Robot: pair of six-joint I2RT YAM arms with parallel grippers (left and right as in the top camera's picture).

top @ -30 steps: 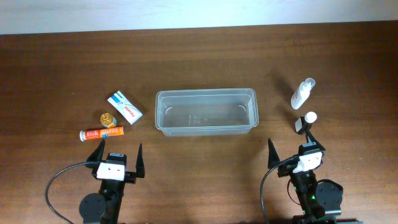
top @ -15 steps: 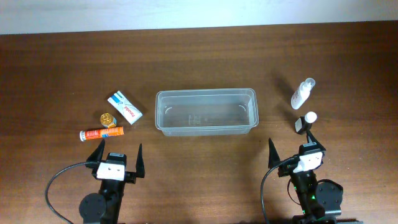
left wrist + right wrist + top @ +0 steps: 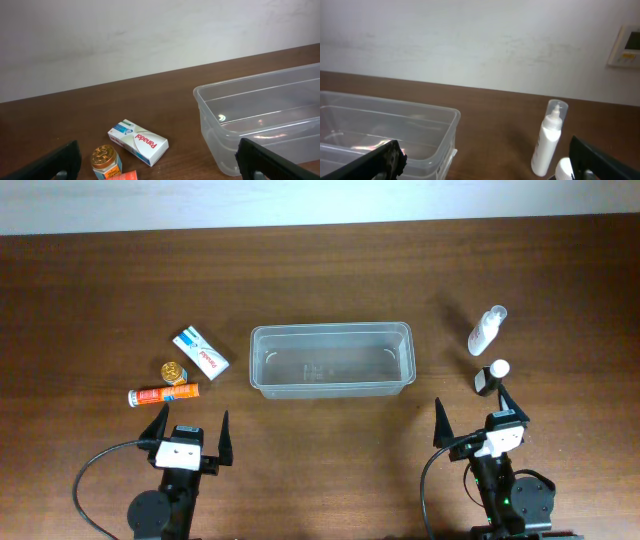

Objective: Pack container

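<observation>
The clear plastic container (image 3: pixel 331 360) sits empty at the table's middle; it also shows in the left wrist view (image 3: pixel 260 120) and the right wrist view (image 3: pixel 385 132). To its left lie a white Panadol box (image 3: pixel 200 351), a small gold-lidded jar (image 3: pixel 173 370) and an orange tube (image 3: pixel 163 394). To its right lie a white spray bottle (image 3: pixel 486 330) and a small white-capped bottle (image 3: pixel 489 376). My left gripper (image 3: pixel 188 434) is open and empty, near the front edge below the left items. My right gripper (image 3: pixel 471 420) is open and empty, just below the small bottle.
The wooden table (image 3: pixel 330 270) runs to a white wall at the back. A wall panel (image 3: pixel 626 46) shows at the right wrist view's top right. The Panadol box (image 3: pixel 138 142) and jar (image 3: pixel 105 160) lie ahead of the left gripper; the spray bottle (image 3: pixel 548 138) ahead of the right.
The right arm has risen very slightly. Nothing else has moved.
</observation>
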